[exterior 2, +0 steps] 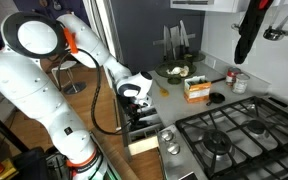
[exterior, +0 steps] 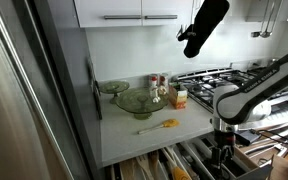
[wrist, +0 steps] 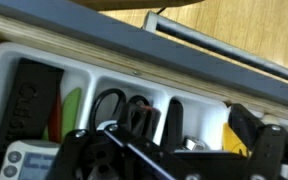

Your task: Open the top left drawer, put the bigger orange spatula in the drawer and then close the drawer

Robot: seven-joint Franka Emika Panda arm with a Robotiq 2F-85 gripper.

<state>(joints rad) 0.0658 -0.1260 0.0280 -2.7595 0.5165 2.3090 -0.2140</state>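
Top left drawer [wrist: 92, 90] stands open, gripper [exterior: 222, 152] over it with jaws spread and empty — bigger orange spatula [exterior: 162, 125] apparently lies on the counter [exterior: 124, 135], but next: move toward the drawer's front.

Pale grey bench [exterior: 189, 128] runs from tall dark panel to gas hob [exterior: 219, 77] set into its far end. Slim spatula [exterior: 159, 127] with orange head and pale handle lies flat near front edge, apart from everything else. Behind it, green-tinted glass dish [exterior: 136, 101]; second glass bowl [exterior: 114, 87] further back, near wall. Small bottles [exterior: 156, 87] upright behind dish. Small carton [exterior: 179, 97] upright just beside hob, also seen in an exterior view [exterior 2: 195, 89]. Pale tin [exterior 2: 240, 82] upright near wall, beyond carton.
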